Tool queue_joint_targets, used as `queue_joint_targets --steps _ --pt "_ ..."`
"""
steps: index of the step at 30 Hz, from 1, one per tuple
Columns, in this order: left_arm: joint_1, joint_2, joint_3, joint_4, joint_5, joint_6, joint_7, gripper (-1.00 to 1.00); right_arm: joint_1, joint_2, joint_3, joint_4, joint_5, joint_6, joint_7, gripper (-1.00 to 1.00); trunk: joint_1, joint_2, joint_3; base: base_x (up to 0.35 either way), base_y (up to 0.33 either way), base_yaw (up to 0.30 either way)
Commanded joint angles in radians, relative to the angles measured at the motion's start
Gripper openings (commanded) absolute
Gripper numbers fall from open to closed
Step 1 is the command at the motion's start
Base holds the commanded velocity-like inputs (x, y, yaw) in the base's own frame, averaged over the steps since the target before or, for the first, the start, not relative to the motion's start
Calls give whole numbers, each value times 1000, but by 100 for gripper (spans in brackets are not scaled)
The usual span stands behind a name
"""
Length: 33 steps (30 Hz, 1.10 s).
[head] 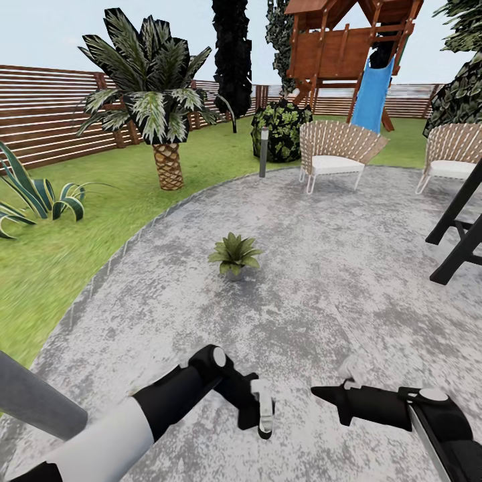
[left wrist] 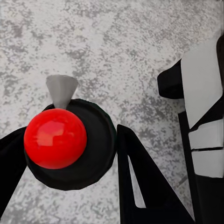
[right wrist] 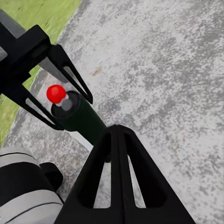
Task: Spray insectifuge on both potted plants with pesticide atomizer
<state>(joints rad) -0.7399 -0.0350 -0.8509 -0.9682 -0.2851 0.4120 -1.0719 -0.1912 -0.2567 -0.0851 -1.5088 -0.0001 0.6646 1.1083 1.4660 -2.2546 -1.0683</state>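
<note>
The pesticide atomizer (left wrist: 56,137) is a dark bottle with a red top and a pale grey nozzle. In the left wrist view I look straight down onto its top, with a black finger (left wrist: 140,186) pressed against each side of the body. The right wrist view shows the bottle (right wrist: 77,116) between those same fingers, over the grey paving. My left gripper (head: 264,418) is shut on it, low in the head view. My right gripper (head: 318,390) points toward it, fingers together and holding nothing. One potted plant (head: 234,254) stands on the patio (head: 321,281) ahead.
Lawn borders the patio on the left, with a palm (head: 167,127) and an agave clump (head: 33,194). A bollard lamp (head: 264,152), two wicker chairs (head: 338,154), black frame legs (head: 462,227) and a play tower with a blue slide (head: 371,94) stand beyond. A wooden fence (head: 47,114) runs behind.
</note>
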Motion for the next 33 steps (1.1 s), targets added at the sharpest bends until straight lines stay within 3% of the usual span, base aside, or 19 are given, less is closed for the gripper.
queue_joint_targets --steps 1,16,20,29,33 --pt "0 -3 1 -1 -3 10 -4 -100 -1 1 -1 -1 0 7 4 -100 0 0 -1 0 0 0" --pt "-10 -11 1 -2 -3 10 8 -100 -1 8 1 1 -2 7 4 -100 0 0 -1 0 0 0" --pt "-12 -21 1 -1 -3 10 54 -100 -1 8 1 1 -3 7 4 -100 0 0 -1 0 0 0" --pt "-10 -25 1 -1 -3 10 87 -100 -1 8 1 1 -7 7 5 -100 0 0 -1 0 0 0" --pt "-10 -38 0 0 -3 10 99 -100 -1 8 1 1 -8 7 5 -100 0 0 -1 0 0 0"
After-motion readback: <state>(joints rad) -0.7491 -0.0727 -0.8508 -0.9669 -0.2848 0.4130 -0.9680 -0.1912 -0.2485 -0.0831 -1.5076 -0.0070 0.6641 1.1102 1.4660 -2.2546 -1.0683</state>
